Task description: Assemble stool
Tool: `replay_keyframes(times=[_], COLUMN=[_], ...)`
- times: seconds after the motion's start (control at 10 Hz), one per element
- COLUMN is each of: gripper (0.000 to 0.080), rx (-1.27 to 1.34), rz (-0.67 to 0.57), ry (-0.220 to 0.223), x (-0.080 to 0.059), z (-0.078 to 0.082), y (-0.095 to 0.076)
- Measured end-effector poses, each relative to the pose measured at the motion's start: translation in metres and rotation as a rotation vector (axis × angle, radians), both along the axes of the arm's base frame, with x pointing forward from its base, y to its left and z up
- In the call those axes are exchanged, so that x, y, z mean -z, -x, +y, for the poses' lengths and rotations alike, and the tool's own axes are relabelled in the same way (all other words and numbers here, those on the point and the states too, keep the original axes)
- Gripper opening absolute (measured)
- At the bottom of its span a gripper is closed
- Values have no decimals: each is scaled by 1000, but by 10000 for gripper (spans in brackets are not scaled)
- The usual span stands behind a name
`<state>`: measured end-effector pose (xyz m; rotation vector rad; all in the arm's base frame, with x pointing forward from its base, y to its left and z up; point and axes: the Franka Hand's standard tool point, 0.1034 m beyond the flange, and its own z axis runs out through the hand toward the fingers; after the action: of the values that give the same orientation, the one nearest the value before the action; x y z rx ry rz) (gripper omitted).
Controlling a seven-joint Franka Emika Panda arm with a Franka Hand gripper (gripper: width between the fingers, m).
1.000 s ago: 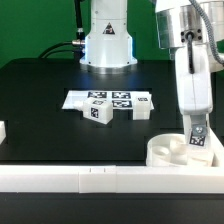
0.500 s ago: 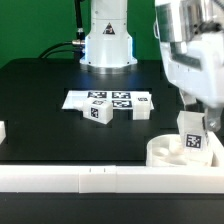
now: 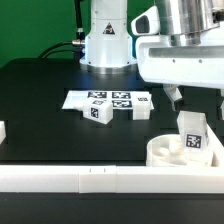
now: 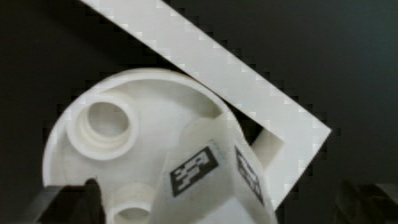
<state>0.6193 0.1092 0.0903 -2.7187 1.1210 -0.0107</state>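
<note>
From my station the arm shows white all over: a rounded base [image 3: 106,45] with a small blue light [image 3: 108,31] on each side and a black cable [image 3: 65,46] leaving it at nine o'clock. The wrist housing [image 3: 185,60] is a broad, smooth white block, topped at twelve o'clock by a silvery-grey cylinder [image 3: 185,14]. The fingers [image 4: 71,203] are silvery-grey with black pads at the tips.
</note>
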Motion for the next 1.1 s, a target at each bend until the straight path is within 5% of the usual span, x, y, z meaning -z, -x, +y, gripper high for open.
replay_keyframes(times=[0.2,0.7,0.9,1.1], gripper=[649,649,649,649], rx=[-445,-853,-1287,-1401], rz=[-55,-93,-122,-137], ry=[77,108,206,218], x=[-6,-2,-3,-2], z=[-7,-12,-9,-12], y=[-5,-6,-13,-12])
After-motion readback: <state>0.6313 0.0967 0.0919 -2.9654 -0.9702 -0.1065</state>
